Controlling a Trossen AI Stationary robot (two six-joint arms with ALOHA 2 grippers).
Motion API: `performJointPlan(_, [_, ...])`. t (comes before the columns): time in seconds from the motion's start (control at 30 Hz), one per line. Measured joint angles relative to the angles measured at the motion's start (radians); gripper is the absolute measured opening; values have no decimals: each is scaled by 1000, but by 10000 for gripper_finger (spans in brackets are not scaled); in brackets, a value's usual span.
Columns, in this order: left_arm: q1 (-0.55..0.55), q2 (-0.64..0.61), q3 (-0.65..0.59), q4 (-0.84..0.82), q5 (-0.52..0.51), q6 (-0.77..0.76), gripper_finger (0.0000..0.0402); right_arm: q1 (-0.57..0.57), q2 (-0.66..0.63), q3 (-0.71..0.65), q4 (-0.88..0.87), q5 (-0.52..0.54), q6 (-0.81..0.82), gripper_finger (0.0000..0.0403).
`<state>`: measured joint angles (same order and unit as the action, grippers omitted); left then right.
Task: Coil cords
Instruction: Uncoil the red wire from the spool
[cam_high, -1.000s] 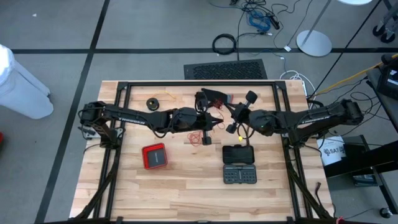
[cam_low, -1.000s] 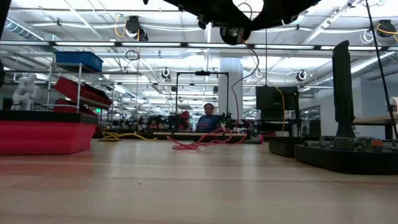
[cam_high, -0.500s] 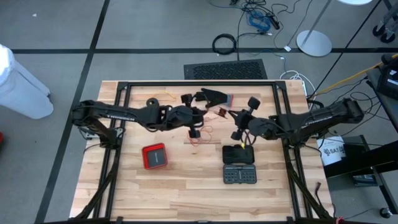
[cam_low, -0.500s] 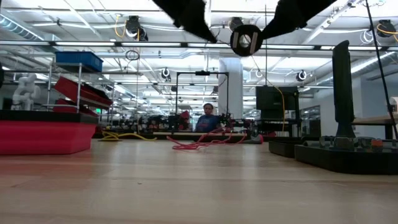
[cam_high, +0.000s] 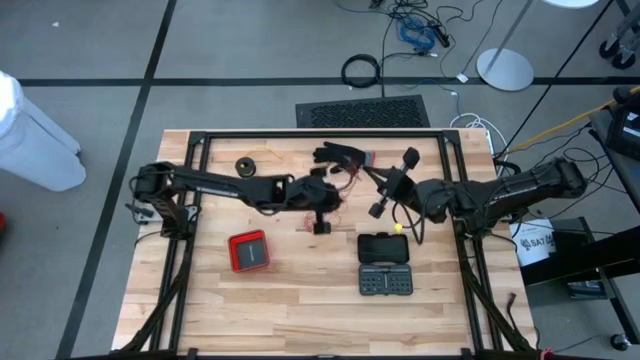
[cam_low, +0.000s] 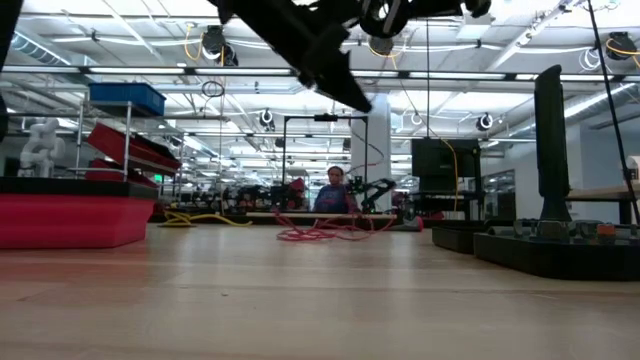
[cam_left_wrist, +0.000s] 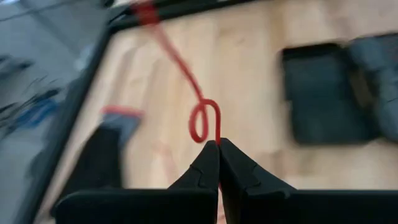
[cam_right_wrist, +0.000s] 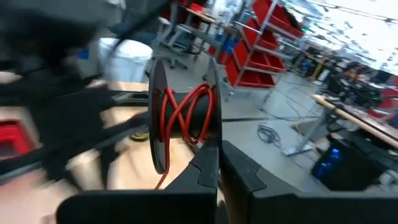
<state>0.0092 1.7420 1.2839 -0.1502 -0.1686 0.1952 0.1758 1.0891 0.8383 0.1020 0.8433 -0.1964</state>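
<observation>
My right gripper (cam_high: 398, 190) is shut on a black spool (cam_high: 392, 183) held above the table's middle. A reddish-orange cord is wound around the spool's core (cam_right_wrist: 186, 115). My left gripper (cam_high: 322, 226) is shut on the free run of this cord (cam_left_wrist: 205, 118), left of the spool and nearer the front edge. In the left wrist view the cord makes a small loop just past the fingertips and runs on toward the table's frame. A small black spool with yellow cord lies on the table at the far left. My left gripper pinches the thin red cord (cam_left_wrist: 217, 138) between its two fingertips, just below the small loop. The cord leaves the fingers and runs away above the table. My right gripper holds the spool by the rim of one flange (cam_right_wrist: 214, 134), pinched between its two fingers. The spool is clear of the table, its axle lying across the fingers.
A black glove with a red cuff (cam_high: 345, 155) lies at the far middle. A red box (cam_high: 249, 250) stands at the near left. An open black case lies in front of my right gripper. The black frame rails (cam_high: 320, 133) border the table.
My left gripper has come down with the red cord beside the spool. The spool has stayed about in place in my right gripper, but has turned and shows higher in the low view.
</observation>
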Motion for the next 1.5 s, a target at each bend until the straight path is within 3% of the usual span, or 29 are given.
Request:
performJointPlan(0.23, [-59,24,0,133,51,24,1,-81,17,0,-18,-2,1,0])
performJointPlan(0.57, [-69,-85,-1,122,47,73,1,-111,139,0,-101,-10,30,0])
performJointPlan(0.87, [-51,-225,-1,-142,-265,128,1,-79,135,0,-289,-9,132,0])
performJointPlan(1.07, [0,-232,0,-307,-380,104,1,-10,102,0,-289,-14,129,0])
performJointPlan(1.23, [44,-204,-18,-342,-378,67,1,45,60,0,-300,-61,136,0])
performJointPlan(1.5, [81,-159,-110,-242,-197,-5,13,102,-45,0,-300,-61,157,0])
